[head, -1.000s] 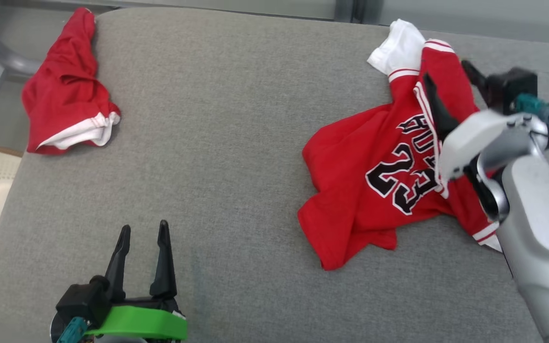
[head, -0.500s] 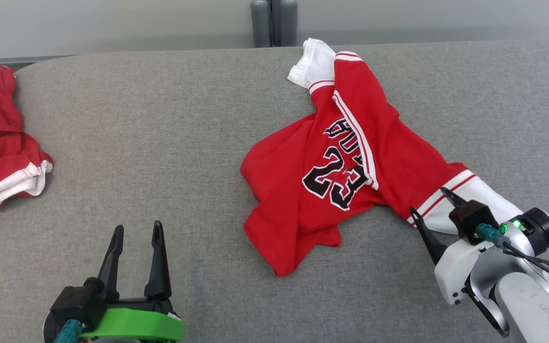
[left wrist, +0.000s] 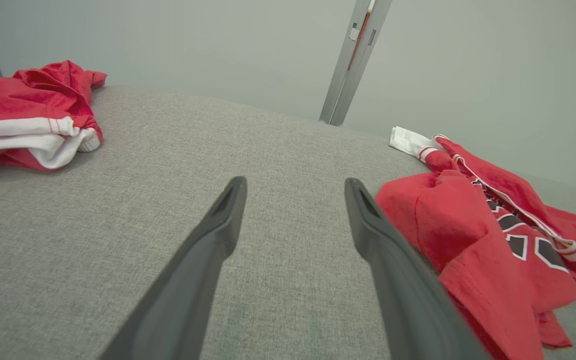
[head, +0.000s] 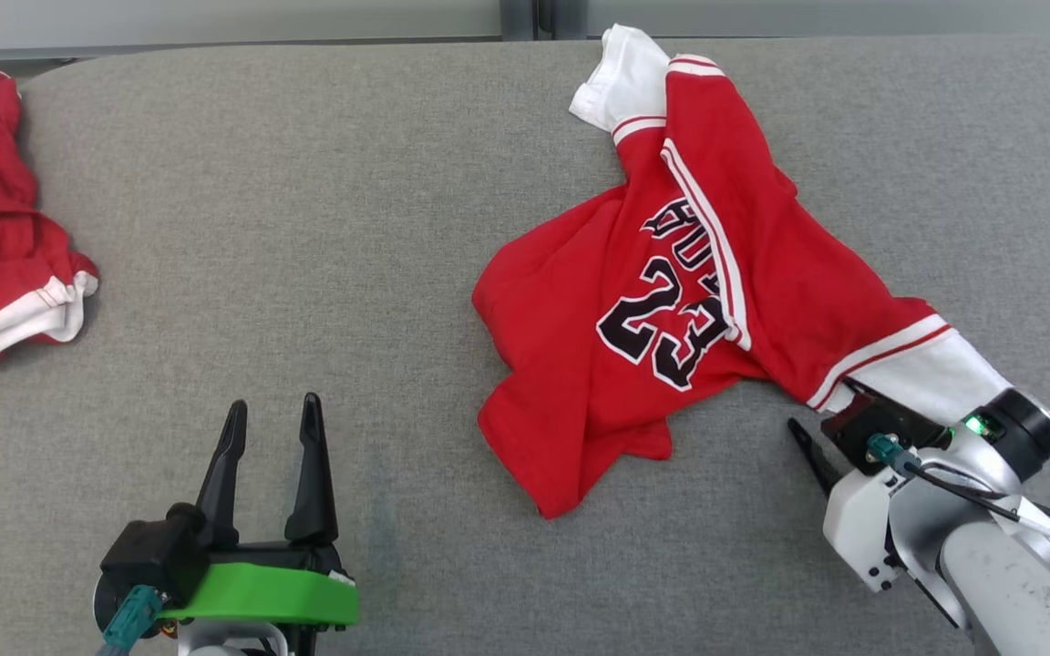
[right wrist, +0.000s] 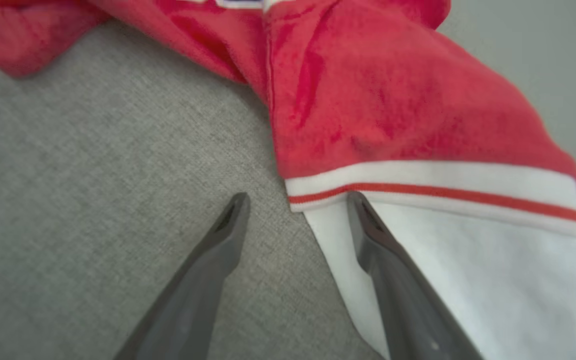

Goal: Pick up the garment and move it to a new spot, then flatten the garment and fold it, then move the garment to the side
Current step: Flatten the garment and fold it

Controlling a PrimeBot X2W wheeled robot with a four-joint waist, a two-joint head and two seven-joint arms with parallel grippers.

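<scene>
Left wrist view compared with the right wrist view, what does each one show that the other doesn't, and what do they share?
Left wrist view: the left gripper, open over bare cushion, another red garment at far left, a metal post behind, and the black number print on the jersey.
Right wrist view: the right gripper, open, one finger over the white sleeve by its red stripe, the other over the cushion.
Shared: the red jersey and the grey cushion.

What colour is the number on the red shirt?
The number 23 on the crumpled red fabric jersey is black with white edging; head view shows it best.
</scene>
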